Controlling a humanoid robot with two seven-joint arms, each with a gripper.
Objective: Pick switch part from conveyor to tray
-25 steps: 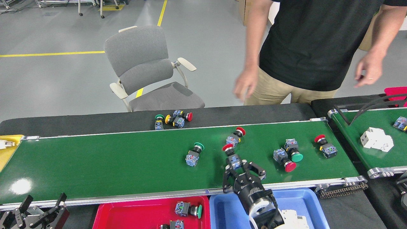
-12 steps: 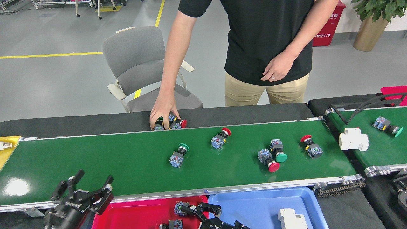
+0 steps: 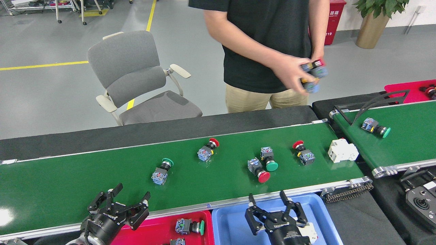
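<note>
Our left end effector (image 3: 117, 206) spread and empty at the conveyor (image 3: 85, 183) near edge, green-capped switch part (image 3: 161, 172) lying just beyond it, our right end effector (image 3: 274, 211) spread over the blue tray (image 3: 231, 224)

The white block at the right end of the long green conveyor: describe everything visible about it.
The white block looks like moulded plastic, boxy with stepped, notched faces, resembling a small breaker housing. It lies on the conveyor at its far right end, near the belt's end roller, tilted slightly off the belt's line. Nothing touches it but the belt; the nearest switch part, a red-capped one, lies apart to its left.
</note>
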